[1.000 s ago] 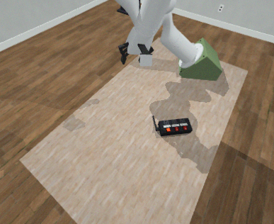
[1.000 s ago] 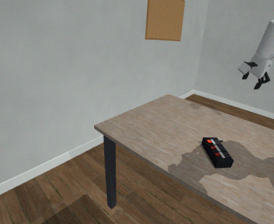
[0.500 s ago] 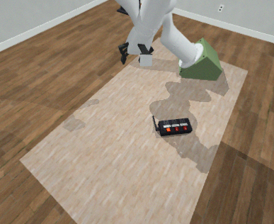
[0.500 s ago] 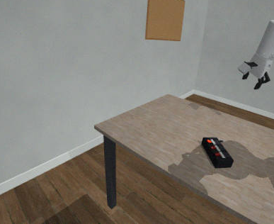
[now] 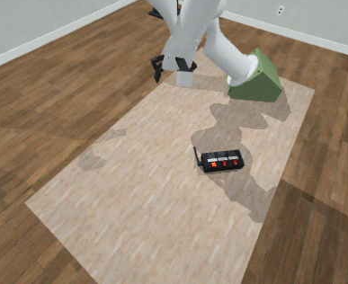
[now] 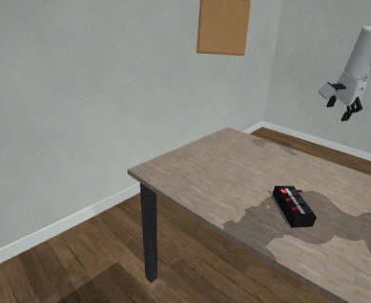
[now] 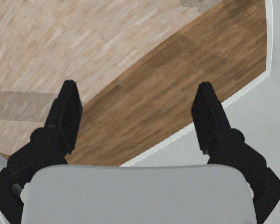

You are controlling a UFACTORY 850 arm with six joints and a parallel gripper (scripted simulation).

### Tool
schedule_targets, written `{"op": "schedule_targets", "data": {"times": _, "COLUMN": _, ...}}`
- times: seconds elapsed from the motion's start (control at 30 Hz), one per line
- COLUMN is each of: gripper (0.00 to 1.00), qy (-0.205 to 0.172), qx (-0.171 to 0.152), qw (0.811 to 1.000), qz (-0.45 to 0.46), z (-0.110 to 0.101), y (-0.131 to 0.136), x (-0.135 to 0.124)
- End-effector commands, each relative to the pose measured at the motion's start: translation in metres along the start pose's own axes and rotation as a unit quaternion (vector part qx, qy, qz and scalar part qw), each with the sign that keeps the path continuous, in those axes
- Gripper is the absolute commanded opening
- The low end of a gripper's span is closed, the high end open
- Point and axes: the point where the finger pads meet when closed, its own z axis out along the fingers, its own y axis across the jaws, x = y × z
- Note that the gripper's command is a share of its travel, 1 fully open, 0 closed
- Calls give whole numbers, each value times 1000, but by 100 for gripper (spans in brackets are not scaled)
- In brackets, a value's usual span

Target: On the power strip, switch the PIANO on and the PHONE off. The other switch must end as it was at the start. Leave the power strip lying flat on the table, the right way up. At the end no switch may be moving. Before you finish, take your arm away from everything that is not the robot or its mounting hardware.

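Observation:
A black power strip (image 5: 221, 161) lies flat on the light wooden table, the right way up, with three red rocker switches in a row and white labels too small to read. It also shows in the exterior view (image 6: 294, 206). A short black cord stub sticks out at its left end. My gripper (image 5: 173, 69) is open and empty, held high above the table's far edge, well away from the strip. It shows at the right in the exterior view (image 6: 343, 105). In the wrist view the open fingers frame the table edge and floor; the strip is out of that view.
The arm's green base (image 5: 258, 76) stands at the middle of the table's far end. The table edges drop to a dark wood floor. A cork board (image 6: 222, 17) hangs on the wall.

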Motion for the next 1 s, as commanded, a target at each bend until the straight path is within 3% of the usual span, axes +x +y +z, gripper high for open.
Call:
{"op": "schedule_targets", "data": {"times": 0.0, "gripper": 100, "qy": -9, "qx": -1, "qw": 998, "qz": 55, "z": -2, "y": -1, "x": 14}}
{"op": "schedule_targets", "data": {"times": 0.27, "gripper": 100, "qy": -26, "qx": -7, "qw": 986, "qz": 167, "z": -4, "y": -5, "x": 44}}
{"op": "schedule_targets", "data": {"times": 0.5, "gripper": 100, "qy": -42, "qx": -17, "qw": 958, "qz": 283, "z": -4, "y": -14, "x": 76}}
{"op": "schedule_targets", "data": {"times": 0.6, "gripper": 100, "qy": -50, "qx": -24, "qw": 936, "qz": 346, "z": -2, "y": -21, "x": 94}}
{"op": "schedule_targets", "data": {"times": 0.67, "gripper": 100, "qy": -50, "qx": -24, "qw": 936, "qz": 346, "z": -2, "y": -21, "x": 94}}
{"op": "schedule_targets", "data": {"times": 0.73, "gripper": 100, "qy": -58, "qx": -33, "qw": 909, "qz": 412, "z": 0, "y": -29, "x": 113}}
{"op": "schedule_targets", "data": {"times": 0.8, "gripper": 100, "qy": -58, "qx": -33, "qw": 909, "qz": 412, "z": 0, "y": -29, "x": 113}}
{"op": "schedule_targets", "data": {"times": 0.83, "gripper": 100, "qy": -61, "qx": -38, "qw": 893, "qz": 445, "z": 2, "y": -34, "x": 123}}
{"op": "schedule_targets", "data": {"times": 0.87, "gripper": 100, "qy": -61, "qx": -38, "qw": 893, "qz": 445, "z": 2, "y": -34, "x": 123}}
{"op": "schedule_targets", "data": {"times": 0.9, "gripper": 100, "qy": -64, "qx": -44, "qw": 875, "qz": 478, "z": 4, "y": -40, "x": 133}}
{"op": "schedule_targets", "data": {"times": 0.93, "gripper": 100, "qy": -64, "qx": -44, "qw": 875, "qz": 478, "z": 4, "y": -40, "x": 133}}
{"op": "schedule_targets", "data": {"times": 0.97, "gripper": 100, "qy": -67, "qx": -50, "qw": 856, "qz": 510, "z": 7, "y": -45, "x": 143}}
